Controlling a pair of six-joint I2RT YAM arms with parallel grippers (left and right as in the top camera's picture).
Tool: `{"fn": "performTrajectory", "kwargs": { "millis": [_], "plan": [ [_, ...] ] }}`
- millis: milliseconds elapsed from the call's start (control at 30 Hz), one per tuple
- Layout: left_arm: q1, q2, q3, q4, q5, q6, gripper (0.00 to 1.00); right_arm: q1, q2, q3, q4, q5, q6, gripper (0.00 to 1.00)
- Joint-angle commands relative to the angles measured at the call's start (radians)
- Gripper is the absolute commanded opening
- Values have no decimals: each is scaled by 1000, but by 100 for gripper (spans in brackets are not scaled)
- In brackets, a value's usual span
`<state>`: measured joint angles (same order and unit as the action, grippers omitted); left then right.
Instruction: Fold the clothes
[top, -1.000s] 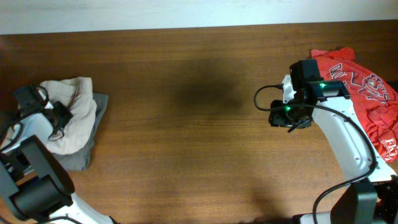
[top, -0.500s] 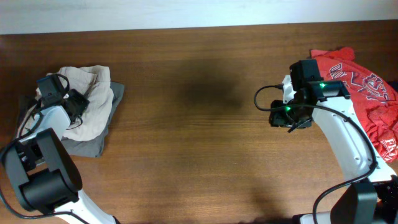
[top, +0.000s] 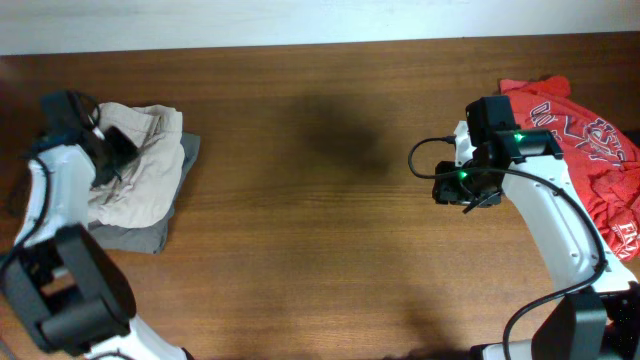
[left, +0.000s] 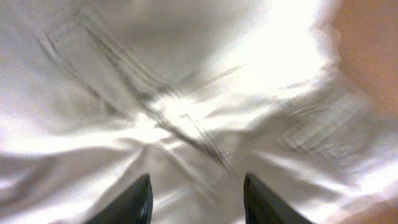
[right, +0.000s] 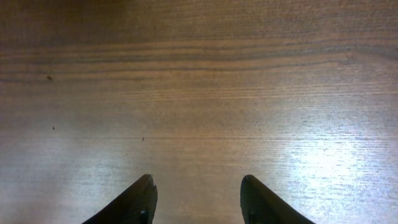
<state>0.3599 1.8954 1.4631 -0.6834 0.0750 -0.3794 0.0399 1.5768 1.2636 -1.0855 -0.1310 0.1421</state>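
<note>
- Left fingers (left: 140, 198): we log them spread apart, gripping nothing, above beige shorts (top: 140, 175).
- Beige shorts: crumpled, worktop's left end, atop grey shorts (top: 135, 238).
- Right fingers (right: 144, 198): spread, empty, above worktop (right: 199, 93).

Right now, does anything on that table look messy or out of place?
The pale shorts lie rumpled atop darker grey shorts at the left, and a red T-shirt sits crumpled at the right edge. Nothing looks spilled or damaged.

You've got a red T-shirt (top: 585, 160) with white lettering crumpled at the right edge of the table (top: 320, 220). Darker grey shorts (top: 140, 238) lie at far left, mostly covered.
</note>
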Motion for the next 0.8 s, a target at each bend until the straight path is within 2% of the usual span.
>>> {"fn": "performTrajectory", "kwargs": {
  "millis": [0,167,500,667,700,733,767],
  "plan": [
    [-27,-171,137,-74,100,191,47,-2,-25,19,-3,2,-6,49],
    [-88,-324,217,-161,219,385,47,-2,-80,103,-28,-70,-6,49],
    [-331,-629,224,-260,217,705,48,-2,-364,212,-37,-67,-7,54],
    [-404,-688,224,-319,217,714,79,-2,-508,212,-35,-67,-7,79],
    [-404,-685,224,-334,217,710,99,-2,-531,212,-35,-67,-7,93],
    [-404,-683,224,-343,217,710,99,-2,-536,212,-35,-67,-7,99],
    [-404,-680,224,-353,217,710,99,-2,-539,212,-35,-67,-6,99]
  ]
}}
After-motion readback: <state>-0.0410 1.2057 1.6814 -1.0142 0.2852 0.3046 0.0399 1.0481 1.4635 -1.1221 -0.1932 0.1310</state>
